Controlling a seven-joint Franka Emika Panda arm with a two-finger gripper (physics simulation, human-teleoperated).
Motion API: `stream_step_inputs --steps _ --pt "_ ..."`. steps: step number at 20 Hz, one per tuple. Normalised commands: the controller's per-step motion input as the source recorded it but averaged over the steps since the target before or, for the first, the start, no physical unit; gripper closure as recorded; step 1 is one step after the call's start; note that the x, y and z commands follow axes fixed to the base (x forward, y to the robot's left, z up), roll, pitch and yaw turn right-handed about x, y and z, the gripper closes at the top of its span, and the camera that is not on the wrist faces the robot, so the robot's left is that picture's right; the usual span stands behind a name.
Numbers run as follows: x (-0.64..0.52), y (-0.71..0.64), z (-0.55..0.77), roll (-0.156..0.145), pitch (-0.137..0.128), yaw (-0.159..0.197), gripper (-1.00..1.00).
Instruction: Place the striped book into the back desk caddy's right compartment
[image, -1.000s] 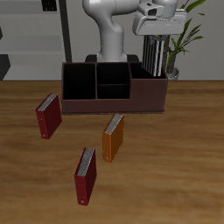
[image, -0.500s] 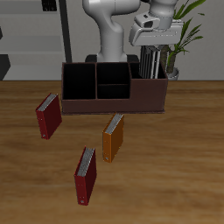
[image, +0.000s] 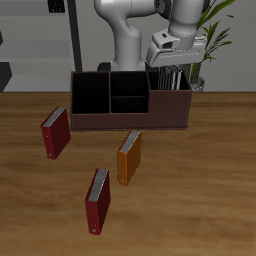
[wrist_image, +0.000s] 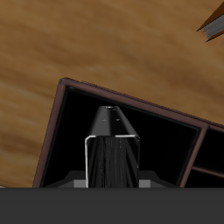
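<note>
The gripper (image: 176, 62) hangs above the end of the back desk caddy (image: 130, 120), its fingers clamped on the top of the striped book (image: 174, 74), which stands upright with its lower part already down inside the right compartment (wrist_image: 70, 131). In the wrist view the book (wrist_image: 112, 153) shows as a dark, finely striped slab with a pale grey edge band, centred over the compartment's black floor, clear of the maroon walls on either side. Placement is judged nearly complete; only lowering and release remain. Risk one: released from this height, the thin book could tip and lean against a wall or the divider, since nothing braces it. Risk two: any sideways drift in the descent could catch the lower edge on the caddy rim. Risk three: the fingers may snag the book on withdrawal if not opened fully. On the table, an orange book (image: 130, 157) lies at 6 o'clock from the caddy, well apart, with one dark red book (image: 55, 132) nearer the front and another off to the left.
</note>
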Motion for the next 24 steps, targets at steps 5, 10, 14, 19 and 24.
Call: stream_step_inputs --steps 5,10,14,19,24 --pt "0.14 -0.01 -0.43 -0.016 0.066 0.036 1.00" --pt "0.05 -0.04 -0.17 -0.006 0.026 -0.021 1.00" --pt "-0.03 -0.05 -0.03 0.033 0.029 -0.029 -1.00" --pt "-0.03 -0.03 0.12 0.016 0.004 -0.040 -1.00" --pt "0.00 0.05 0.02 0.021 -0.006 0.003 -1.00"
